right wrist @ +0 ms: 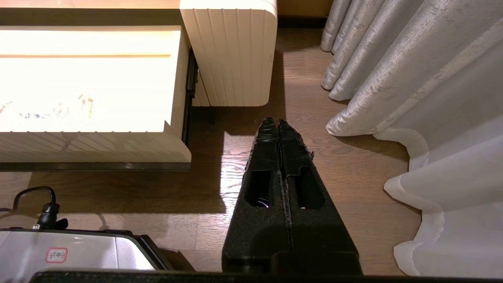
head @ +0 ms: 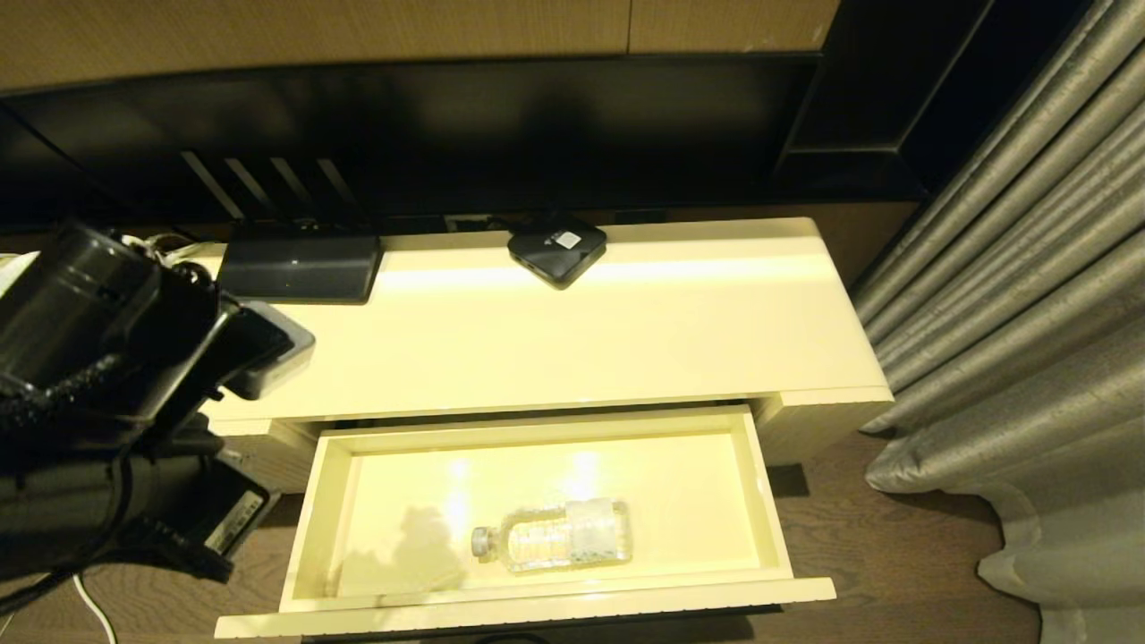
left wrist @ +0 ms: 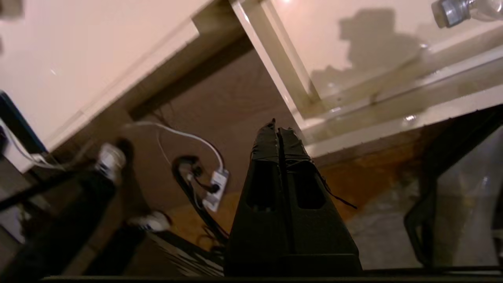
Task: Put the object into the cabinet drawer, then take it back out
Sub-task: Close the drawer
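Observation:
The cabinet drawer (head: 537, 610) stands pulled out, cream and glossy inside. The object (head: 555, 535), a small clear bottle, lies on its side on the drawer floor, cap toward the left. My left arm (head: 116, 349) hangs outside the drawer's left end. In the left wrist view my left gripper (left wrist: 278, 131) is shut with nothing in it, over the floor beside the drawer's front corner (left wrist: 310, 118); the bottle's cap (left wrist: 450, 11) shows far off. My right gripper (right wrist: 279, 124) is shut and empty, low over the wood floor, right of the drawer's ribbed front (right wrist: 90, 145).
A black square box (head: 556, 250) and a flat dark device (head: 300, 266) sit on the cabinet top (head: 626, 340), under a dark screen (head: 402, 134). Curtains (head: 1029, 313) hang at the right. White cables and a plug (left wrist: 214, 188) lie on the floor by the cabinet's left end.

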Robot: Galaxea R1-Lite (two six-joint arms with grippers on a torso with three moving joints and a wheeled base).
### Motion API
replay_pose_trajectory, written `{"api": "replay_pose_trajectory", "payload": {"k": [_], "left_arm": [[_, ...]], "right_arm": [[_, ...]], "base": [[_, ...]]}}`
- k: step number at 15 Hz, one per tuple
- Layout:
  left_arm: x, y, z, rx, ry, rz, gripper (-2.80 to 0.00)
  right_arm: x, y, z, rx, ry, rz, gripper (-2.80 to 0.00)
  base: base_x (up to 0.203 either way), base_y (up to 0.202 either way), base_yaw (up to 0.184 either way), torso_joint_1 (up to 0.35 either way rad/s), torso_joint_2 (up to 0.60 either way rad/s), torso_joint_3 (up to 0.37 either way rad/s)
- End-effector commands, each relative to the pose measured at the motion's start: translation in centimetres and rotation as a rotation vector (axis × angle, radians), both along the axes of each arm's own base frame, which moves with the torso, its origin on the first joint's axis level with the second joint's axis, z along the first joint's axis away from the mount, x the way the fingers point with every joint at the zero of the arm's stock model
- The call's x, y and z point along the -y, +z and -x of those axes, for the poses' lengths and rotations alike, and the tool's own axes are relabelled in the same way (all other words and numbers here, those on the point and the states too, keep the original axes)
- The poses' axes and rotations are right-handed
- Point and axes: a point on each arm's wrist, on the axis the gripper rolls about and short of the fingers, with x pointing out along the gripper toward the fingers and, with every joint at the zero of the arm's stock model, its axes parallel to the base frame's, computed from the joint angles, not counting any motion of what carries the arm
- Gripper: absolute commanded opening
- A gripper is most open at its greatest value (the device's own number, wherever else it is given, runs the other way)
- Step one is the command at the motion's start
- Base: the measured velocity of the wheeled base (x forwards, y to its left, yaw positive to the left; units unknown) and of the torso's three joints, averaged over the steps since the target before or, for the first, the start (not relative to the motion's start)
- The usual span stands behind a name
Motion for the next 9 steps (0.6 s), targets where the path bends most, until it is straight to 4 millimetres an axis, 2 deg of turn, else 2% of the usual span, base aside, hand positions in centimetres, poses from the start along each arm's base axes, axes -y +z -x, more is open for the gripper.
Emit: {"api": "replay_pose_trajectory", "payload": {"k": [1,4,9], "left_arm": [[-0.6,-2.7,1.6,-0.061,0.069,0.046,-2.80],[0.3,-5.4,3.5,-0.154,0.068,0.145,-2.80],[2.4,-6.8,6.0,-0.235,0.029,0.318,-2.80]], "right_arm": [[0.0,0.0,0.0,-0.001,0.002,0.000,-2.80],[0.0,0.0,0.0,-0.001,0.002,0.000,-2.80],[0.0,0.0,0.0,-0.001,0.002,0.000,-2.80]], "base": [[0.000,0.000,0.000,0.000,0.00,0.000],[0.000,0.000,0.000,0.000,0.00,0.000],[0.000,0.000,0.000,0.000,0.00,0.000]]}}
